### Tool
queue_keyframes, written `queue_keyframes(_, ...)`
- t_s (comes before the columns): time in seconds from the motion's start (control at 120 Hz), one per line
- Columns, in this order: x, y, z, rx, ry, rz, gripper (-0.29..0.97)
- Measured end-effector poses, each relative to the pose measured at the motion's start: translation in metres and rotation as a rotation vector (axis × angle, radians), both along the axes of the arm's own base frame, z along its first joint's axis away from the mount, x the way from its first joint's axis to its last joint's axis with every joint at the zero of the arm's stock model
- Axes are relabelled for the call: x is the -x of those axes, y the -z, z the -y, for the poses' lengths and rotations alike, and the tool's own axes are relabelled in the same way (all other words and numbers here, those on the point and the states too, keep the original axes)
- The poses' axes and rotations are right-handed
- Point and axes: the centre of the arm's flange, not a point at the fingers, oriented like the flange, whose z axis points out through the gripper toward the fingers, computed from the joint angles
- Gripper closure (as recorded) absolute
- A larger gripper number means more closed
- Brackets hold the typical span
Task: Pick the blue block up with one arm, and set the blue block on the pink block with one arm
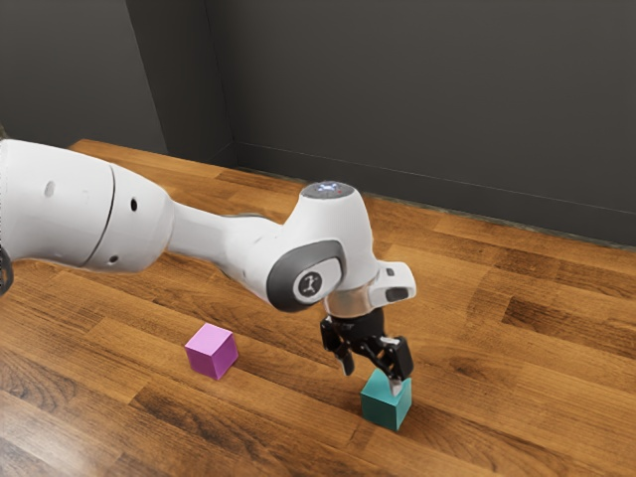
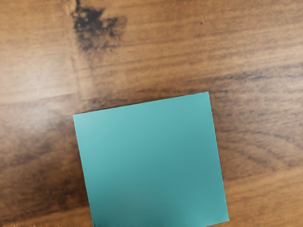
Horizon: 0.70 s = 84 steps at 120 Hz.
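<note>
The blue block (image 1: 386,401), teal in colour, rests on the wooden table toward the exterior view's right. My gripper (image 1: 374,377) hovers directly over it, open, its fingertips level with the block's top edge and not clasping it. From the wrist view, the block's flat top face (image 2: 149,161) lies square under my hand. The pink block (image 1: 211,351) sits on the table some way off toward the exterior view's left, apart from both my gripper and the blue block.
The wooden table (image 1: 517,318) stretches wide around both blocks. A dark wall (image 1: 447,89) runs along its far edge. My white arm (image 1: 199,238) reaches in from the exterior view's left, above the space behind the pink block.
</note>
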Motion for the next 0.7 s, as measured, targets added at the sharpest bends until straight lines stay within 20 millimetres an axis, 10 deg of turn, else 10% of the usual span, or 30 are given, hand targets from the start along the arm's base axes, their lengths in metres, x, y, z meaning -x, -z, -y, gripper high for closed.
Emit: queue_keyframes(0.7, -0.009, 0.03, 0.007, 0.006, -0.037, -0.018, 0.0)
